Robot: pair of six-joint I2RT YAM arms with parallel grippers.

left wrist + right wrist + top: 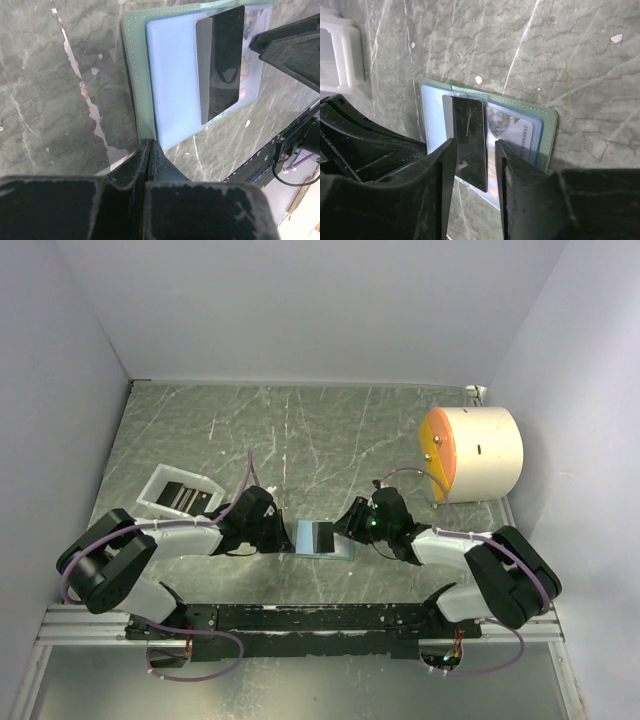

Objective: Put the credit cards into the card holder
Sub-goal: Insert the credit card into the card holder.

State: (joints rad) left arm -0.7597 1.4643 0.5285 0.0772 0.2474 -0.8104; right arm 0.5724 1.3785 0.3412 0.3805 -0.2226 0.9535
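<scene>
My right gripper [474, 145] is open, with its fingers above the card holder at the right side of a black credit card [468, 122]. The card lies on the light blue inside of the card holder [546, 127]. The card holder is spread open on the counter [570, 50], low in the middle of the overhead view. My left gripper [150, 146] is closed and pinches the card holder's edge. A white tray [342, 55] is at the upper left of the right wrist view.

left gripper [148, 148] closed, right gripper [475, 145] parted
</scene>
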